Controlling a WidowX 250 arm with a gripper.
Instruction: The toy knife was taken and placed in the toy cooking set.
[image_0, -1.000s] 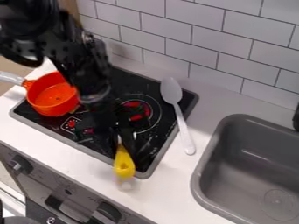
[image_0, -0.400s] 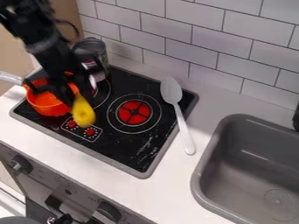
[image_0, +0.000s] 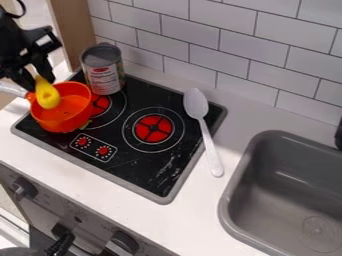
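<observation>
At the upper left, my gripper (image_0: 38, 81) is shut on the toy knife (image_0: 47, 94), just above the left part of the orange pot (image_0: 65, 115). The knife's yellow handle points down over the pot's opening; its blade is hidden at the fingers. Whether the handle touches the pot cannot be told. The pot stands at the left end of the black toy stove top (image_0: 127, 167), with its pale handle toward the left edge.
A tin can (image_0: 103, 69) stands behind and right of the pot. A grey-white spoon (image_0: 204, 130) lies across the stove's right edge. The sink (image_0: 294, 185) is at the right, and a tiled wall (image_0: 220, 50) runs behind.
From the stove's front edge, the gripper has carried the knife left and back to the pot. The can and burners have come into sight as the arm moved off them.
</observation>
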